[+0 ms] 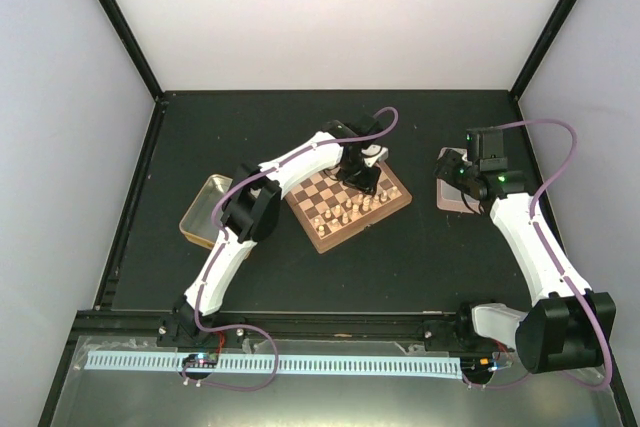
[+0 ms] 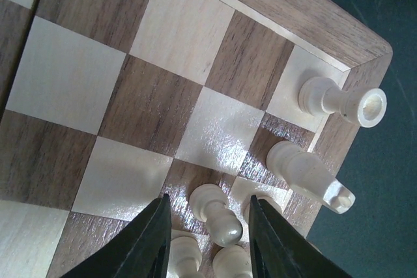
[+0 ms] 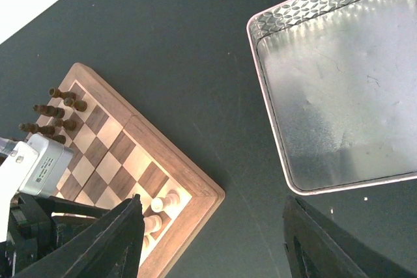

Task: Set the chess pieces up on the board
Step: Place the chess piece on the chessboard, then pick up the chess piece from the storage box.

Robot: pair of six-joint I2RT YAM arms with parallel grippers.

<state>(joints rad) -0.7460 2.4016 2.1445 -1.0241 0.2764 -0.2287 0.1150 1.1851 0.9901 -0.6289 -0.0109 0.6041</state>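
The square wooden checkered board [image 3: 189, 174] lies flat, askew on the dark worktop [image 1: 400, 257]. Upright cream pieces [image 2: 215, 216] line one side, a cream rook [image 2: 329, 99] on the corner square. The dark pieces [image 3: 62, 112] stand at the opposite end.

Your board [image 1: 308, 222] sits between two trays.
The left tray [image 1: 207, 212] lies to its left, the right tray [image 3: 339, 96] to its right; chess pieces [image 1: 352, 209] stand on the board.
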